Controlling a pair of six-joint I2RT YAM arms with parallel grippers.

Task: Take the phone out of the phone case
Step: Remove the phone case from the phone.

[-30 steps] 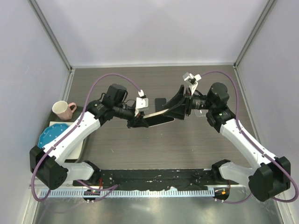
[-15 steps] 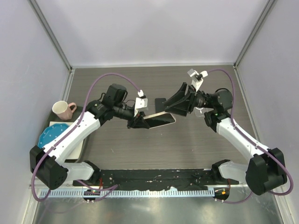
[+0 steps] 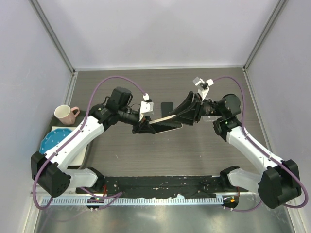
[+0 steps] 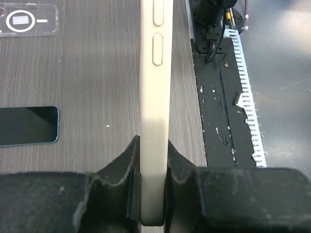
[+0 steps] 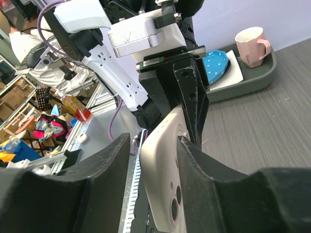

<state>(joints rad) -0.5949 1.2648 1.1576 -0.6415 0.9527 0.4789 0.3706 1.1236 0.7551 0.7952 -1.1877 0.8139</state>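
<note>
Here my left gripper (image 4: 153, 150) pinches the phone (image 4: 155, 73) by one end, edge-up, steadying it so my right gripper (image 5: 151, 145), jaws apart, can straddle the camera end.

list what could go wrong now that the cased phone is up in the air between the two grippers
1. The left gripper pinches only one end of the cased phone, by its flat front and back faces, above the table. A push from the right gripper could lever it loose and drop it.
2. The right gripper straddles the camera end with a gap on one side, so closing may land off-centre and twist the phone.
</note>
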